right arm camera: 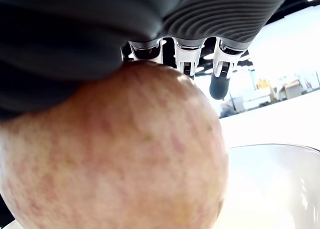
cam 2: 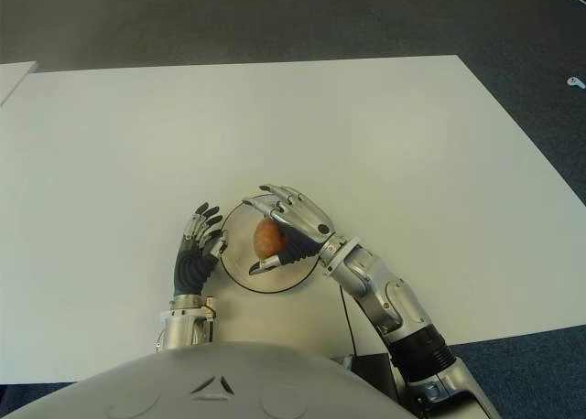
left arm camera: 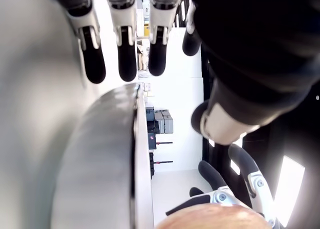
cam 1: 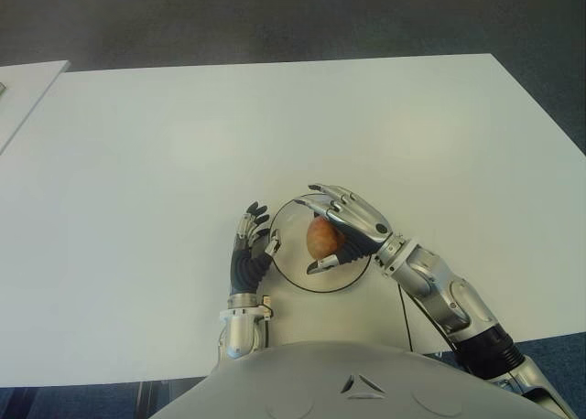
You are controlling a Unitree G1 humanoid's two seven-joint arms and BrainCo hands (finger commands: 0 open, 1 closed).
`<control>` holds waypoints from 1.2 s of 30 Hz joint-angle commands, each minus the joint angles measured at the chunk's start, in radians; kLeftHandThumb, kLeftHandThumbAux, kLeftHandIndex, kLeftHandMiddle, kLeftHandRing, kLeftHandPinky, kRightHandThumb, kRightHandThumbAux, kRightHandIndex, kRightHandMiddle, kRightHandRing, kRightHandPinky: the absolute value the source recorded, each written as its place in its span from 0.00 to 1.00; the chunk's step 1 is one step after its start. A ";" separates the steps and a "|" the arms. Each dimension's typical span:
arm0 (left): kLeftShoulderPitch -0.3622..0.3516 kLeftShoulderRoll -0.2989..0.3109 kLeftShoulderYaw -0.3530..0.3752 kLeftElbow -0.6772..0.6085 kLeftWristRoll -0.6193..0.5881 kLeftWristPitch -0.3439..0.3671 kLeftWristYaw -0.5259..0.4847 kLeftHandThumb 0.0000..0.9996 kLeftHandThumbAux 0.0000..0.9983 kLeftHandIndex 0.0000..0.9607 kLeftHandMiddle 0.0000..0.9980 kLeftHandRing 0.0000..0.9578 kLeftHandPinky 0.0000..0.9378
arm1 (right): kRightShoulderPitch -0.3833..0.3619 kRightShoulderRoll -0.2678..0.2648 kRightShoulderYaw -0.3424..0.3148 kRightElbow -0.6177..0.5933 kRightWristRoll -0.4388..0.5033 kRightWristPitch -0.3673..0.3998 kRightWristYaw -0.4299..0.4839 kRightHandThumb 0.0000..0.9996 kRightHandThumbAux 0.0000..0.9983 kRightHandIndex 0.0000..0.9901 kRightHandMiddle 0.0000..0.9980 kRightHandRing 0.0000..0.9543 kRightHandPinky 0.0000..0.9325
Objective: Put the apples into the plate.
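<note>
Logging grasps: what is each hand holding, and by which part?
Right hand grips the round reddish apple around its sides, above the white plate. Left hand holds nothing.

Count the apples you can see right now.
1. The apple is in the right hand, held over the plate. The left hand shows just left of the plate, holding nothing. No other apple shows on the table.

The right hand (cam 1: 343, 231) covers the far side of the apple (cam 1: 322, 237) and part of the plate (cam 1: 291, 271) rim behind it; whether the apple touches the plate can't be told.
</note>
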 commanded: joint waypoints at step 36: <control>-0.021 -0.036 -0.004 0.012 -0.005 0.013 0.009 0.18 0.72 0.11 0.17 0.21 0.27 | -0.001 0.011 0.003 -0.017 0.028 0.007 0.028 0.07 0.31 0.00 0.00 0.00 0.00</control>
